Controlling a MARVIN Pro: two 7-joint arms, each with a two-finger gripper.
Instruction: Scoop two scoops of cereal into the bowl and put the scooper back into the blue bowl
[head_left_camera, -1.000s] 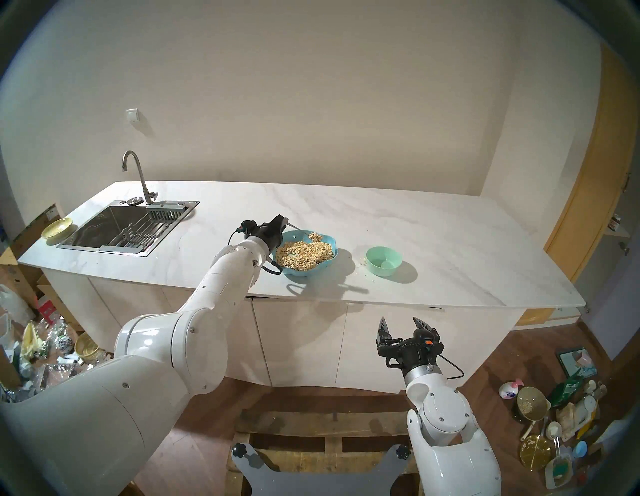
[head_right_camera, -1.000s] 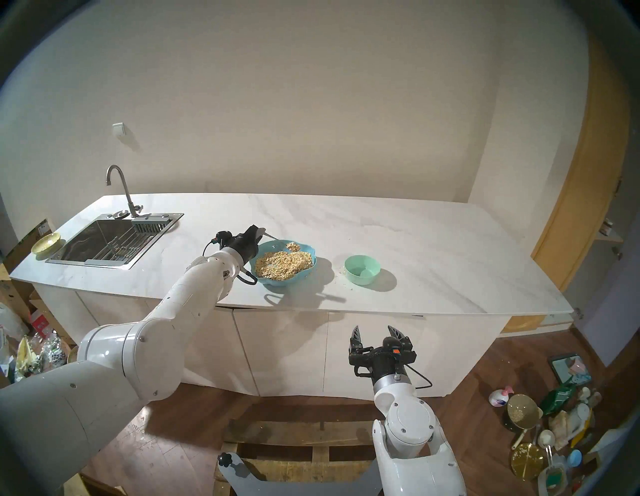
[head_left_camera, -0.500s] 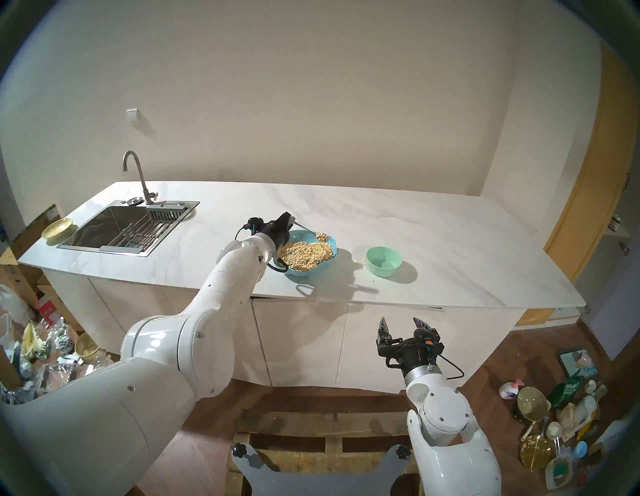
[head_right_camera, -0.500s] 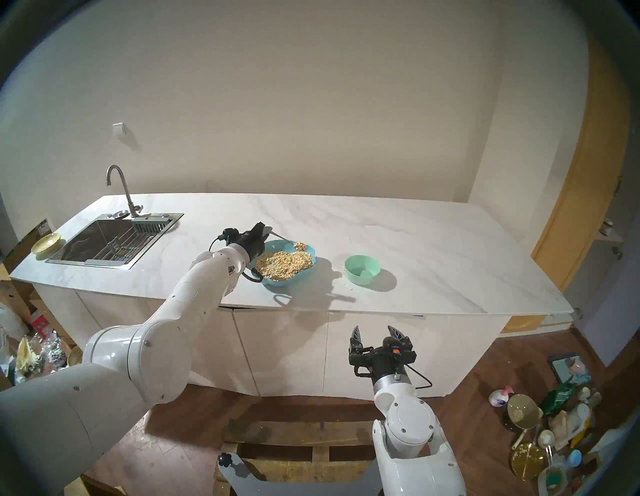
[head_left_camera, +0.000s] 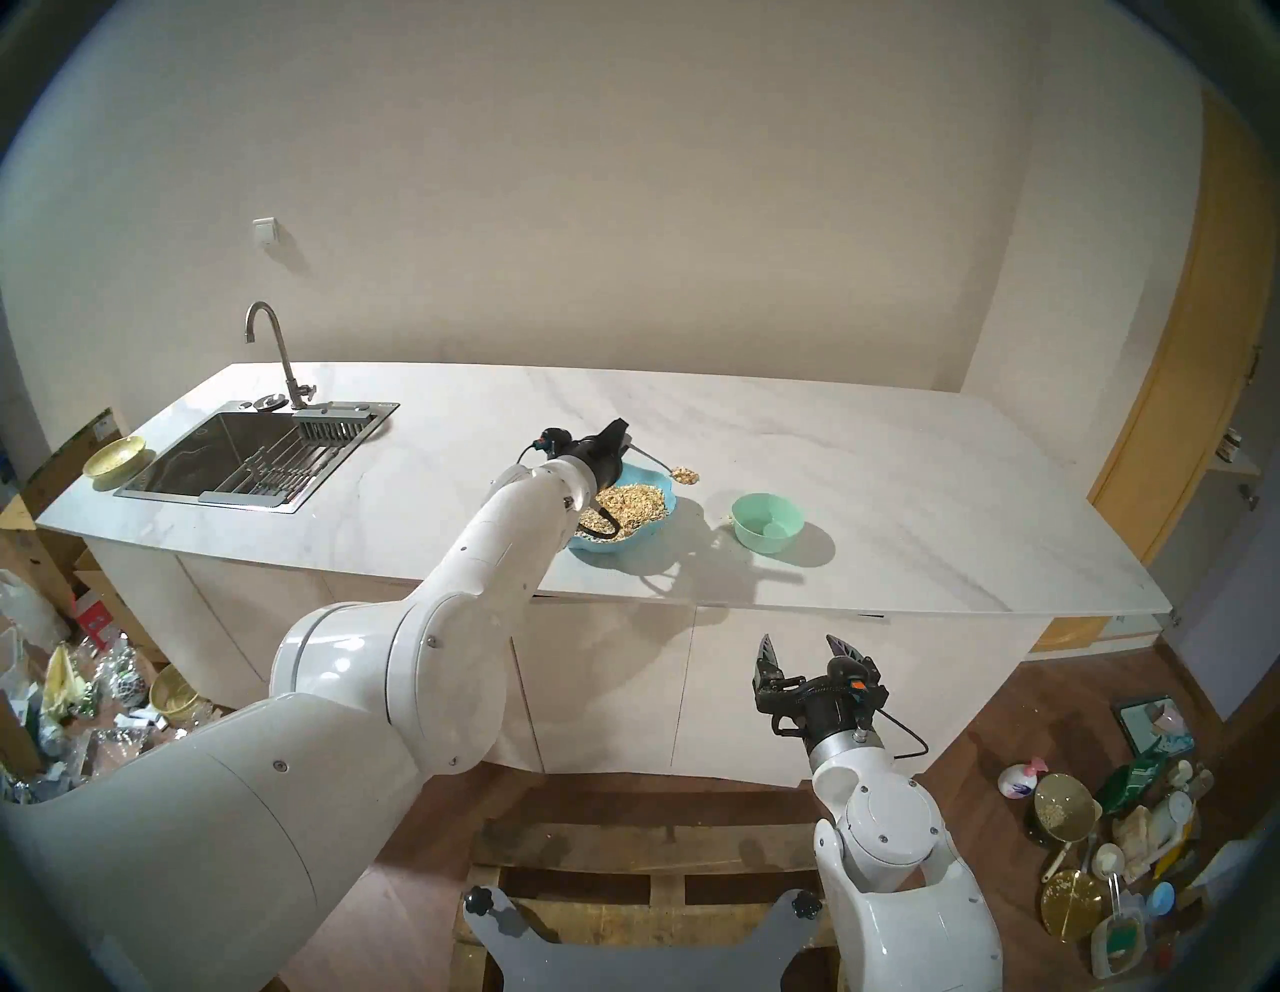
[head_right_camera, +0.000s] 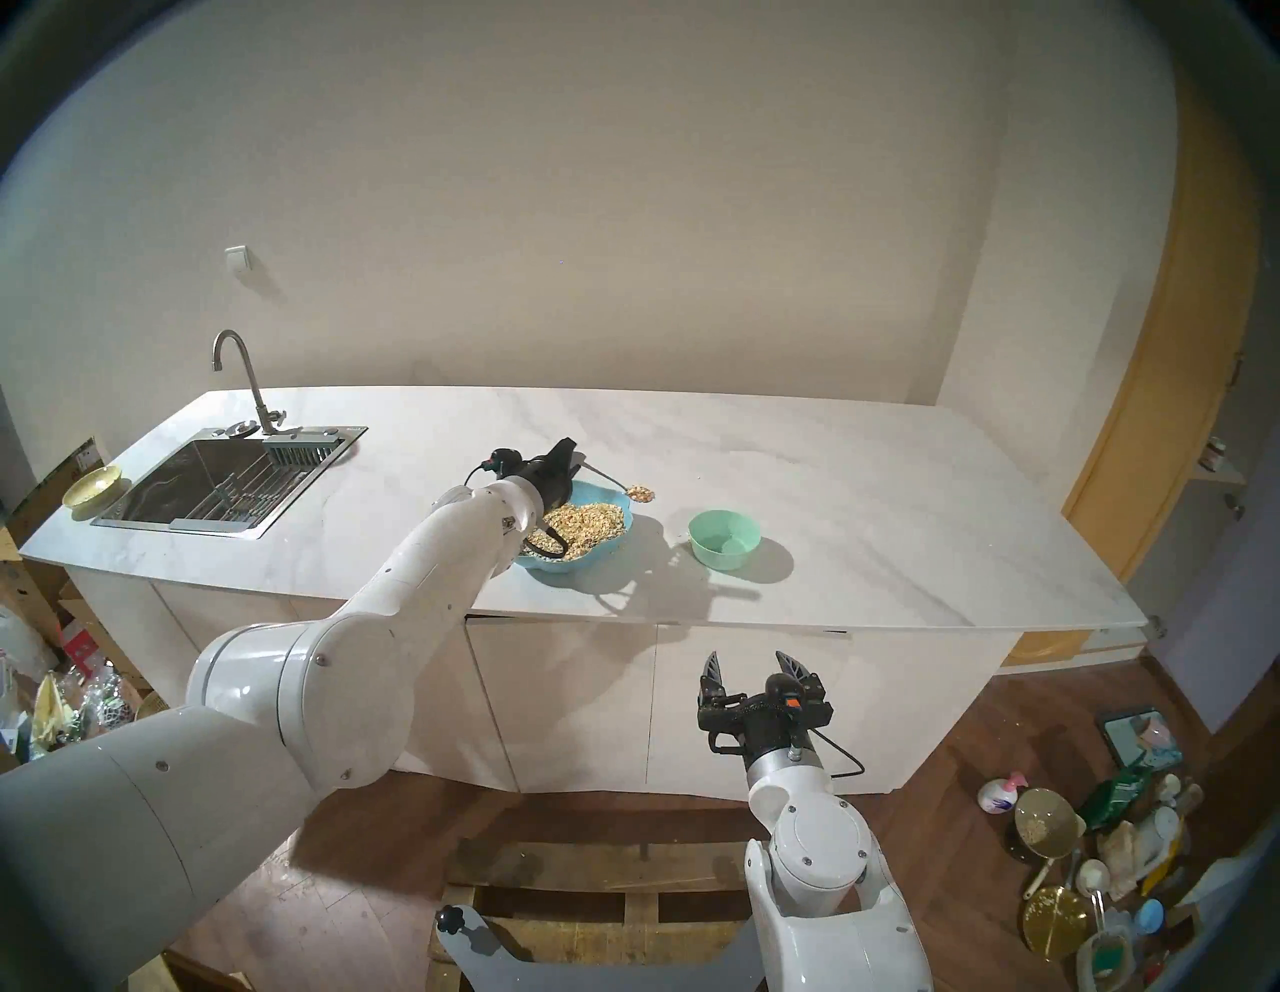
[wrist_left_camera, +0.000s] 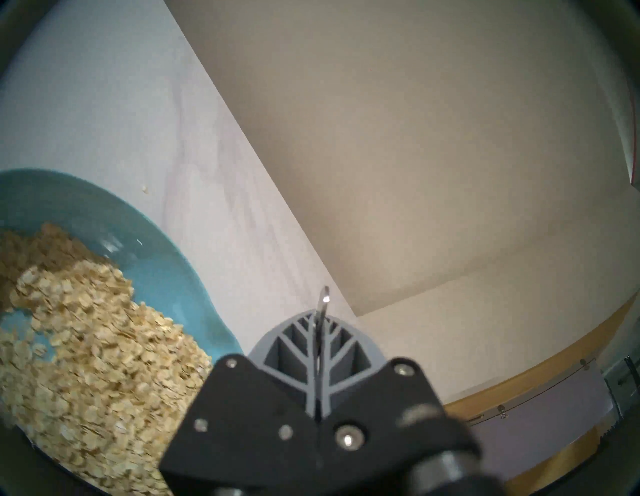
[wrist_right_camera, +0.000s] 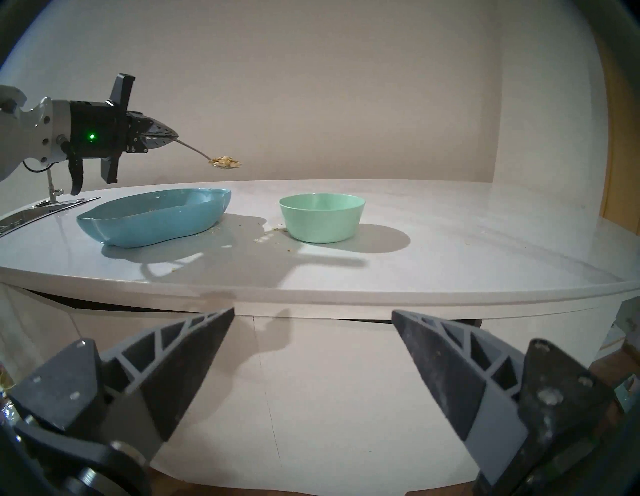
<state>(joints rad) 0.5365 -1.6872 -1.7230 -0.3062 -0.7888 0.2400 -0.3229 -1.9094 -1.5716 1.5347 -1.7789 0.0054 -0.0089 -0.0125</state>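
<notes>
My left gripper (head_left_camera: 625, 443) is shut on the handle of the silver scooper (head_left_camera: 658, 463), held level in the air. Its head carries a small load of cereal (head_left_camera: 686, 475) just past the right rim of the blue bowl (head_left_camera: 651, 485). The blue bowl holds a heap of cereal (head_left_camera: 630, 504). The mint-green bowl (head_left_camera: 767, 522) stands to the right of the scooper head, apart from it. In the right wrist view the scooper (wrist_right_camera: 197, 151) hovers well above the blue bowl (wrist_right_camera: 156, 221) and left of the mint-green bowl (wrist_right_camera: 322, 221). My right gripper (head_left_camera: 807, 651) is open and empty below the counter's front edge.
A sink (head_left_camera: 256, 454) with a tap (head_left_camera: 273, 350) lies at the counter's left, with a yellow-green dish (head_left_camera: 114, 458) beside it. Loose flakes (wrist_right_camera: 273, 235) lie on the counter between the two bowls. Clutter covers the floor at both sides.
My left arm has swung right and carried the loaded scooper level from above the blue bowl, past its right rim toward the mint-green bowl. The right arm has not moved.
</notes>
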